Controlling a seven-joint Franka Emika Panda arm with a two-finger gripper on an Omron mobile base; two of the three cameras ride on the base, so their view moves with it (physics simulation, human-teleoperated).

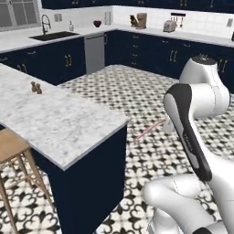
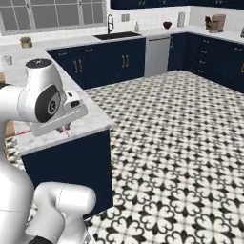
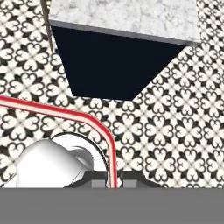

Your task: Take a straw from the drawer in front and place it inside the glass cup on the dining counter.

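the gripper [image 3: 113, 181] is clenched on the straw [image 3: 65, 113], which rises between the two finger tips in the hand view and appears bent there, running off toward the view's left edge. in the left base view the straw [image 1: 151, 129] projects as a thin pink line beside the forearm, out over the patterned floor [image 1: 137, 91], just off the near corner of the dining counter [image 1: 59, 119]. in the right base view a short red length shows below the wrist, over the counter's near edge.

the glass cup [image 2: 7, 60] stands well apart, near the far edge of the dining counter.

judged risks from this state:
- the grip is near one end, so the long free length may swing or pivot in the fingers during travel.
- the free end may strike the counter's corner or edge as the arm crosses, which could pull the straw loose.
- a straw that is tilted on arrival may hit the cup's rim rather than enter it, or tip the light cup.
- two pepper mills [image 1: 35, 87] stand on the counter, near its edge and possibly on the approach path.
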